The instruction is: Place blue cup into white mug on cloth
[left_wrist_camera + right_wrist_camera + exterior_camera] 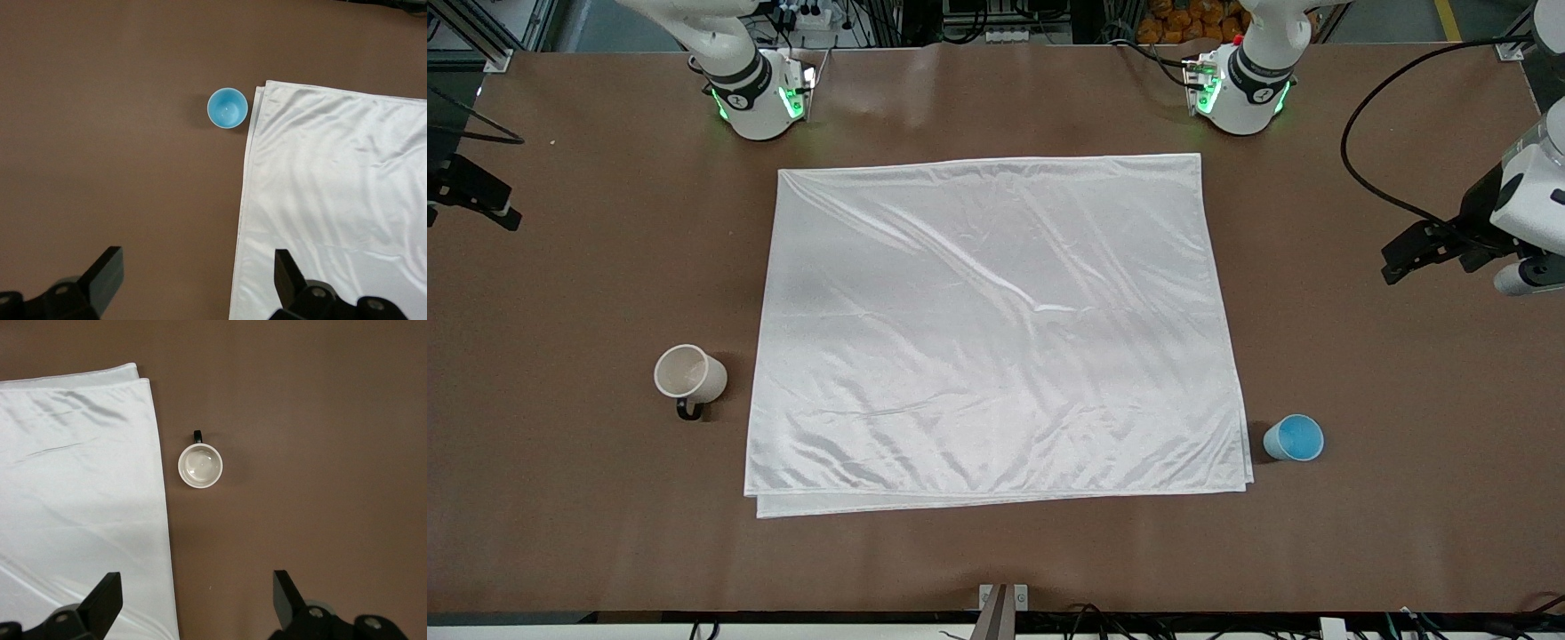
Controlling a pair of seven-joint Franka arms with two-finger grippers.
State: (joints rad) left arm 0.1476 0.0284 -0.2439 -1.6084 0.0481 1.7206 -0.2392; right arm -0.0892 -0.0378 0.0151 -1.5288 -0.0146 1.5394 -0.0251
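The left gripper hangs high over bare table at its own arm's end, its jaws spread wide with nothing between them; the right gripper hangs the same way over bare table at the right arm's end, also spread and empty. The blue cup stands upright on the table just beside the cloth, at its corner nearest the front camera toward the left arm's end; the white mug stands upright on the table near the cloth's edge toward the right arm's end, its black handle turned toward the front camera. Neither vessel is on the cloth yet, so nothing of the task looks done.

The risks, as I judge them: the tapered cup could slip or tip if pinched low or off-centre; the mug's handle could foul a finger; a descending finger could snag the doubled hem and drag the shiny, wrinkled cloth; a mug set on a crease could rock; a cup released off-centre could catch the mug's rim and topple.
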